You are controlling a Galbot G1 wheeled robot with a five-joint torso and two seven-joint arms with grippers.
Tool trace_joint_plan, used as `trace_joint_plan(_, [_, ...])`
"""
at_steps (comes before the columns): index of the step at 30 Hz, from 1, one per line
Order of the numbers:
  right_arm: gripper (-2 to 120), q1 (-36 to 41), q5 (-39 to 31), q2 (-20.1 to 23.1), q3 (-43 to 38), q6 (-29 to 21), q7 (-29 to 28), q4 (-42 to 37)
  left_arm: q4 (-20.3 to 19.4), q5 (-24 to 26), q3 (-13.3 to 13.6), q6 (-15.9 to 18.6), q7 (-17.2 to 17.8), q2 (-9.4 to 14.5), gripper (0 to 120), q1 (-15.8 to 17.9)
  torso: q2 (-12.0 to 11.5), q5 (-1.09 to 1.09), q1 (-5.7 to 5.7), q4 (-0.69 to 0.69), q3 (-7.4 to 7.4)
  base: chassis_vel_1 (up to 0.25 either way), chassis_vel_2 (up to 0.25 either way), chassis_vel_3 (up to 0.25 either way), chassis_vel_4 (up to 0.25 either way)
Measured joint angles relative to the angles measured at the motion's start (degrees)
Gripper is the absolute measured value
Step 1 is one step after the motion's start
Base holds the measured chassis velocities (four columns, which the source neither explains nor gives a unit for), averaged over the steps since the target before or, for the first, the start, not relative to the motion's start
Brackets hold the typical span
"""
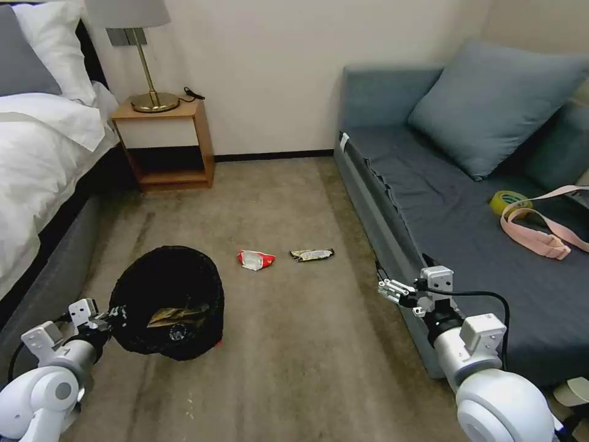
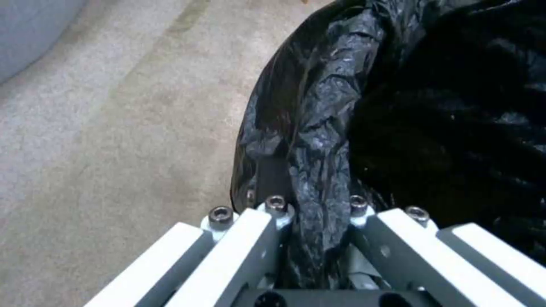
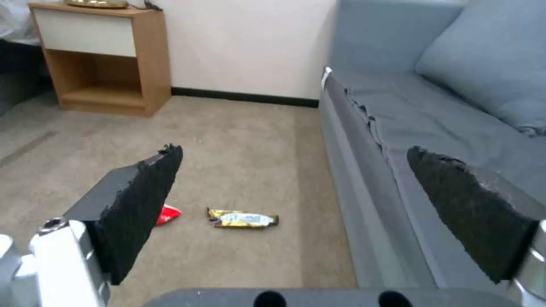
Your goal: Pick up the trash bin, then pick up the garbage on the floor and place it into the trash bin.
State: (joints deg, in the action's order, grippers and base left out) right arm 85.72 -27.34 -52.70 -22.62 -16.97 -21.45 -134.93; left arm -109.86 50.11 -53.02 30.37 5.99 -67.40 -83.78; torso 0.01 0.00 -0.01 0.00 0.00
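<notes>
Left gripper (image 1: 113,316) pinches trash bin (image 1: 169,301) rim; right gripper (image 1: 392,288) spread wide

Bedroom indicated: made bed (image 1: 37,141), lamp (image 1: 132,37) on nightstand (image 1: 165,144), grey sofa (image 1: 466,215), carpeted floor (image 1: 294,344).

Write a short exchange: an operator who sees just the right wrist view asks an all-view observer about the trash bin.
Operator: My right gripper is open, facing the dark-gold wrapper. Where is the trash bin?
Observer: The trash bin is left of the red-white wrapper, beside the bed.
Operator: Is the left gripper on it?
Observer: Yes, the left gripper is shut on its bag-lined rim.
Operator: Anything inside?
Observer: Crumpled brown paper and what looks like a bottle.
</notes>
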Motion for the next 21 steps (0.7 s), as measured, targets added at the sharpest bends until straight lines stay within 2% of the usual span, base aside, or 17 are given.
trace_joint_plan(21, [100, -7.39, -2.59, 1.06, 7.38, -0.43, -0.42, 4.45, 0.45, 0.38, -2.1, 0.21, 0.59, 1.44, 2, -0.2, 0.0, 0.0, 0.01, 0.01, 0.01, -0.094, 0.098, 0.09, -0.096])
